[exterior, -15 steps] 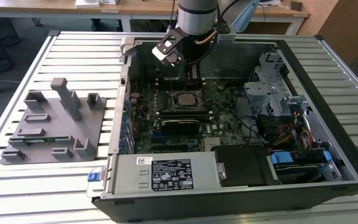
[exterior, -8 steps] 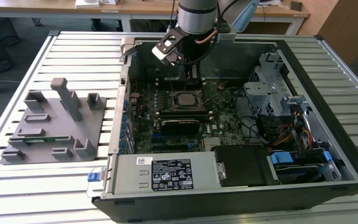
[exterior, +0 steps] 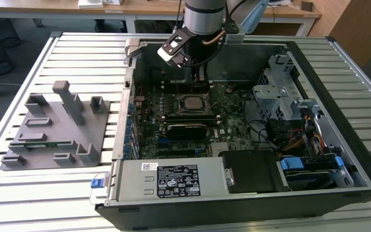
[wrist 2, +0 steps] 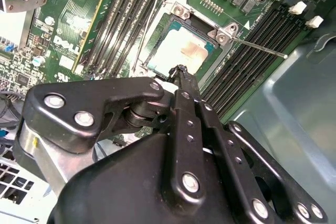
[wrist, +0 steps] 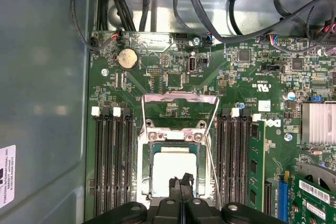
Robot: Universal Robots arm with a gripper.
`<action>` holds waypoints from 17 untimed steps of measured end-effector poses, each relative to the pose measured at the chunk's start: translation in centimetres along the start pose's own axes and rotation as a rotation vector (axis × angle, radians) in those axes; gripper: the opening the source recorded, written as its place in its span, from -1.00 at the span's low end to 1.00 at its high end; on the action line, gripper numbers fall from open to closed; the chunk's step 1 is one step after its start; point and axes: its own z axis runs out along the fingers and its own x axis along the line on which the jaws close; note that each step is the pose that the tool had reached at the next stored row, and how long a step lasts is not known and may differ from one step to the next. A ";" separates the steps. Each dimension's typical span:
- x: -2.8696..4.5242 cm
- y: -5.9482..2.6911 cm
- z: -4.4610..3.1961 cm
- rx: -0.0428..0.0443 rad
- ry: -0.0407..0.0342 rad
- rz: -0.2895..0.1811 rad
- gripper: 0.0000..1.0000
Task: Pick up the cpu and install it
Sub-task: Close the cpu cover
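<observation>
The cpu point(wrist: 169, 167) lies flat inside the open motherboard socket, pale metal top up; it also shows as a cpu point(wrist 2: 181, 51) in the second wrist view and as a small square cpu point(exterior: 191, 103) in the exterior view. My gripper point(wrist: 181, 183) hangs just above the chip's near edge, black fingers pressed together with nothing between them. In the second wrist view the gripper point(wrist 2: 181, 71) tip points at the cpu's edge. The socket's load plate point(wrist: 181, 99) stands flipped open and its thin lever point(wrist 2: 258, 48) sticks out sideways.
The open computer case point(exterior: 314, 72) surrounds the board, with memory slots point(wrist: 113, 156) either side of the socket, cables point(wrist: 210, 9) and a drive cage point(exterior: 276, 92). A grey plastic tray point(exterior: 50, 130) holding a green memory stick point(exterior: 40, 143) sits at the exterior view's left.
</observation>
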 end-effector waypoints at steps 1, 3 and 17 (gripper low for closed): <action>0.00 0.00 -0.03 0.0000 0.0000 0.000 -0.79; 0.00 0.00 -0.06 -0.0001 0.0002 0.000 -0.79; -0.02 0.01 -0.69 0.0000 0.0000 0.000 -0.79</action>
